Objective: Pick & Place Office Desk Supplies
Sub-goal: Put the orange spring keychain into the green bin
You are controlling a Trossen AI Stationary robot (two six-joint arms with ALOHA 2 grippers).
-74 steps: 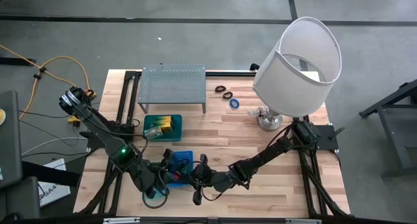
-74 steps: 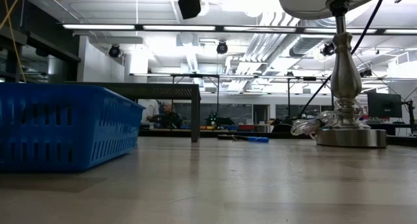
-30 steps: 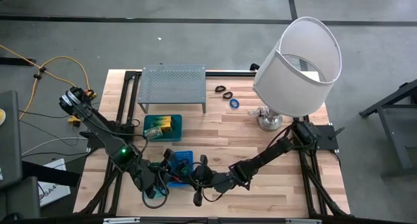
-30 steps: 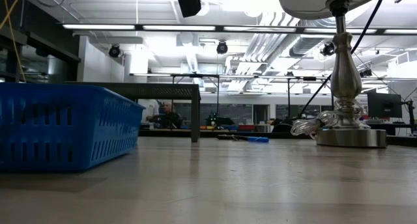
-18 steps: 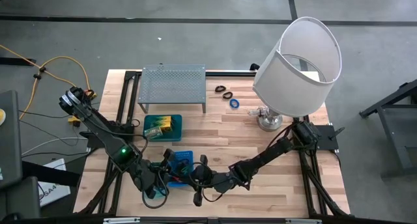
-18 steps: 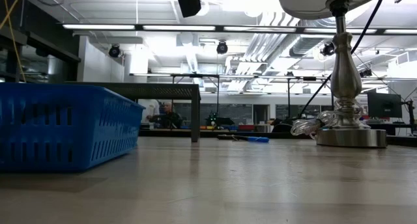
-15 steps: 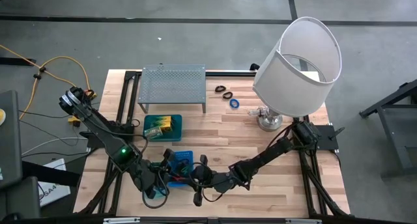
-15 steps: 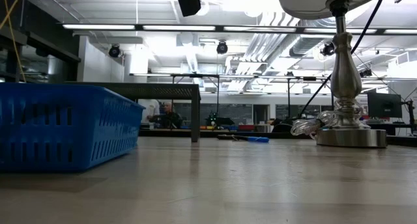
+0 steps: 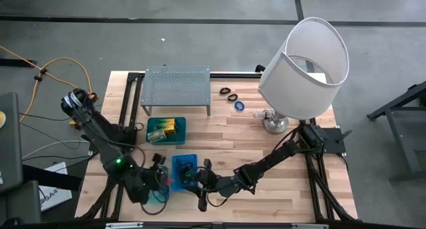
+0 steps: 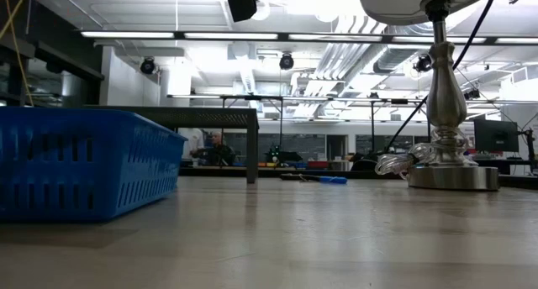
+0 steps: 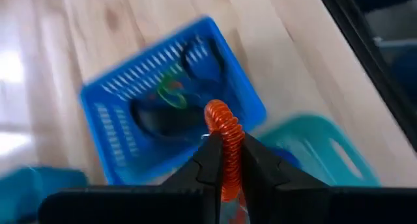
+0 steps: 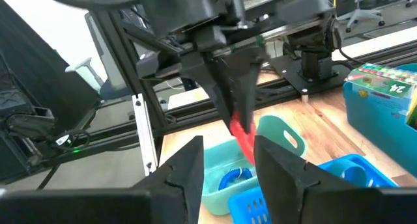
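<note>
My left gripper (image 11: 225,152) is shut on a red coiled ring (image 11: 220,116) and stands at the near left, just left of the blue basket (image 9: 183,170). The basket holds black loops and a green-red ring (image 11: 171,94). A teal tray (image 11: 319,152) lies beside it. My right gripper (image 12: 228,165) is open at the basket's right side (image 9: 200,184), facing the left gripper (image 12: 238,94) with nothing between its fingers. Two black loops (image 9: 228,92) and a blue ring (image 9: 238,105) lie on the far table. My left gripper pinches the red coiled ring between its two fingers, on the coil's side (image 11: 228,160). The fingers slant downward. In the right wrist view the coil's free end (image 12: 245,139) hangs out below the fingertips, clear of the basket and the tray.
A grey perforated rack (image 9: 176,89) stands at the far left. In front of it is a teal box with yellow-green packets (image 9: 166,129). The big white-shaded lamp (image 9: 303,62) stands on its base (image 10: 454,176) at the far right. Bare wood lies in the middle.
My left gripper has drawn away from the right gripper toward the table's left edge, sinking a little and rolling, with the red coil in its hold. The blue basket, earlier half covered by it, now shows whole.
</note>
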